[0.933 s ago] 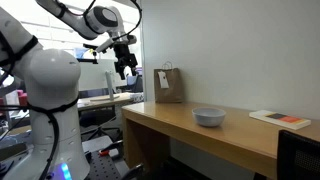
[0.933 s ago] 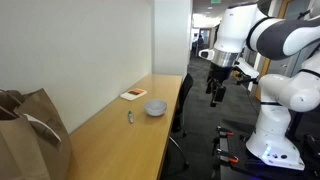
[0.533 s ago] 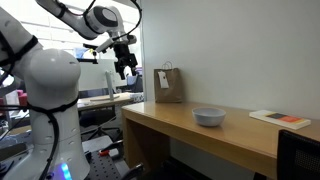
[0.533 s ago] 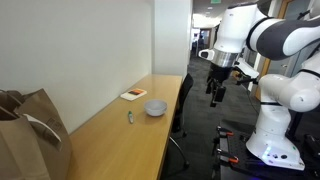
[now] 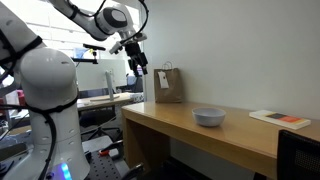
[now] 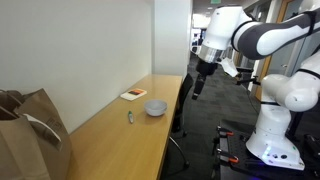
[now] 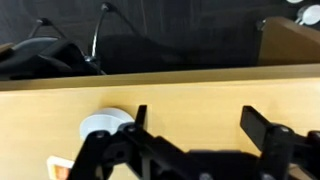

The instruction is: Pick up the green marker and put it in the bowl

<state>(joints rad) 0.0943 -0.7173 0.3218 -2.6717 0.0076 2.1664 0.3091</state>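
The green marker (image 6: 129, 117) is a short light stick lying on the wooden table, much nearer the bowl than the paper bag. I cannot make it out in the wrist view. The bowl (image 6: 155, 107) is small, round and white-grey; it also shows in an exterior view (image 5: 209, 117) and at the lower left of the wrist view (image 7: 104, 126). My gripper (image 6: 196, 88) hangs in the air beside the table's edge, well above it, also seen in an exterior view (image 5: 138, 63). In the wrist view my gripper (image 7: 198, 118) is open and empty over bare wood.
A brown paper bag (image 6: 30, 130) with handles stands at one end of the table (image 5: 240, 135), also visible by the wall (image 5: 168, 85). A flat red-and-white booklet (image 6: 133, 94) lies at the other end (image 5: 280, 118). An office chair (image 7: 60, 55) stands beyond the table edge.
My arm has swung toward the table and the gripper has turned. The marker, bowl and bag have not moved.
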